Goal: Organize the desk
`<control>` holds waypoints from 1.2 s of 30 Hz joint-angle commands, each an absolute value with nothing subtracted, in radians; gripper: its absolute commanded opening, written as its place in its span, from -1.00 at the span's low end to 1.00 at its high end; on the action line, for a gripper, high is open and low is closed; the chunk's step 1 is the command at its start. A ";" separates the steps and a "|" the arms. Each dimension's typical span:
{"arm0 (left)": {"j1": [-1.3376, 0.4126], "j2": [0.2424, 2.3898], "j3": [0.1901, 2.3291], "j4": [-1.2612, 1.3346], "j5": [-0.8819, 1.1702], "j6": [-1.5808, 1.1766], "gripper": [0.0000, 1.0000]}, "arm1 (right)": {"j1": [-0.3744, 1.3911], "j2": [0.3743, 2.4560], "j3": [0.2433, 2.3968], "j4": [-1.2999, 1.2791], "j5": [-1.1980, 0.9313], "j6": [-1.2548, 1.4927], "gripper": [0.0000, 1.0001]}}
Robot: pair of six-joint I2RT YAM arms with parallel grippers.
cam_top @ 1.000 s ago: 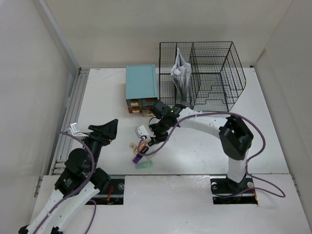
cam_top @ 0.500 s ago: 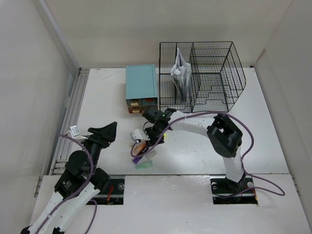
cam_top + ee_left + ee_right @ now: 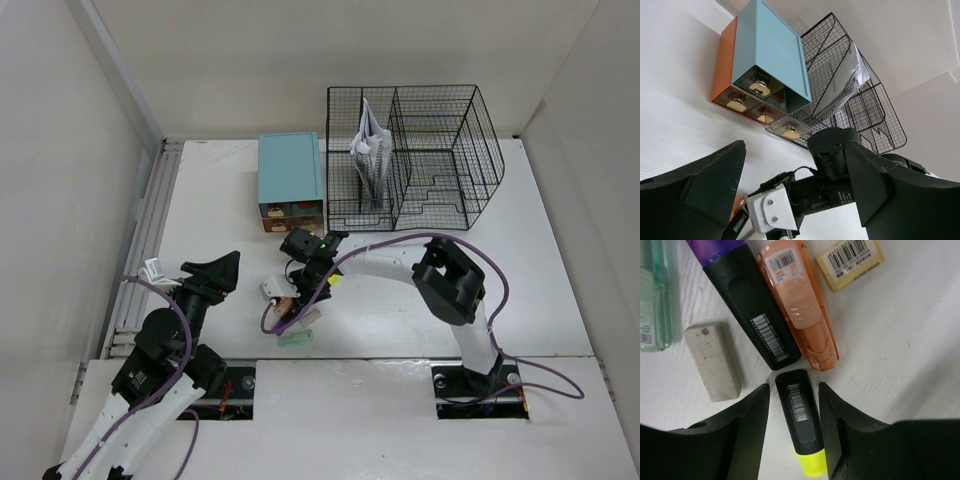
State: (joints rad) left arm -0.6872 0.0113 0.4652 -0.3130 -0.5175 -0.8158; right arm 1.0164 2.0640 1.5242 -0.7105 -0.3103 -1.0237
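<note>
The white desk (image 3: 530, 290) carries a small pile of stationery near its front edge. In the right wrist view, my right gripper (image 3: 792, 405) is open and straddles a black highlighter with a yellow cap (image 3: 800, 420), with a gap on each side. Just ahead lie a purple-capped highlighter (image 3: 752, 315), an orange highlighter (image 3: 802, 320), a yellow eraser (image 3: 850, 260), a white eraser (image 3: 712, 360) and a green highlighter (image 3: 652, 290). In the top view, the right gripper (image 3: 303, 296) is low over the pile. My left gripper (image 3: 215, 268) is open and empty, to the left of the pile.
A teal-topped drawer box (image 3: 291, 178) stands at the back, with a black wire-mesh rack (image 3: 430, 150) holding folded papers (image 3: 368, 150) to its right. A ribbed metal rail (image 3: 140, 260) runs along the desk's left edge. Pale walls surround the desk.
My right arm has swung left and down over the pile, and its open fingers now straddle the yellow highlighter. The left arm has barely moved.
</note>
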 commanded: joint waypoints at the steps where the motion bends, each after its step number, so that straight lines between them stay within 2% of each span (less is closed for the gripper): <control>1: -0.689 -0.057 0.468 -0.307 -0.529 -0.816 0.56 | 1.040 2.086 1.565 -0.739 -0.242 -1.017 -0.02; 14: -0.689 -0.066 0.468 -0.316 -0.529 -0.816 0.56 | 1.049 2.169 1.617 -0.880 -0.224 -1.037 -0.13; 17: -0.689 -0.075 0.468 -0.327 -0.529 -0.816 0.56 | 1.049 2.189 1.626 -0.913 -0.235 -1.057 -0.29; 18: -0.689 -0.075 0.468 -0.327 -0.538 -0.816 0.56 | 1.049 2.189 1.635 -0.926 -0.244 -1.057 -0.45; 22: -0.689 -0.094 0.468 -0.327 -0.538 -0.816 0.56 | 1.049 2.183 1.644 -0.939 -0.268 -1.057 -0.80; 36: -0.689 -0.094 0.468 -0.327 -0.538 -0.825 0.56 | 1.049 1.970 1.930 -0.942 -0.440 -1.066 -0.90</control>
State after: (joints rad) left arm -0.6872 0.0105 0.4652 -0.3424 -0.5285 -0.8204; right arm 1.0420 2.0712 1.8423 -0.9405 -0.3412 -1.0523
